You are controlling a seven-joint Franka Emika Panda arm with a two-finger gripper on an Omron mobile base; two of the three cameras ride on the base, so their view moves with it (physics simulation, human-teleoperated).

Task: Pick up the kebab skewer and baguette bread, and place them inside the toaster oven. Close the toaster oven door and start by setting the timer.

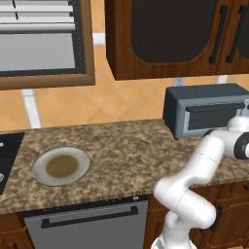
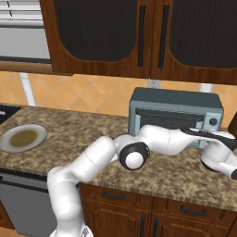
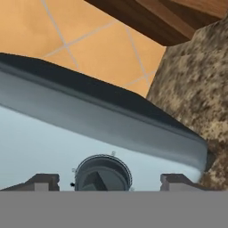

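Our gripper (image 3: pixel 104 181) sits spread, its two tips flanking the timer knob (image 3: pixel 102 174) without yet pinching it, lined up so we can turn it. The toaster oven (image 2: pixel 175 115) stands on the counter (image 1: pixel 121 155) with its door (image 1: pixel 214 116) shut. The plate (image 1: pixel 61 166) well to the left lies bare, so we judge the food is inside.

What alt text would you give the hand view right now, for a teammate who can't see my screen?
Close-up of the toaster oven front, with its round timer knob sitting between the two dark fingertips of the gripper, whose jaws stand apart on either side of the knob without visibly touching it. Beyond the oven are orange wall tiles, a wooden cabinet and speckled granite counter.
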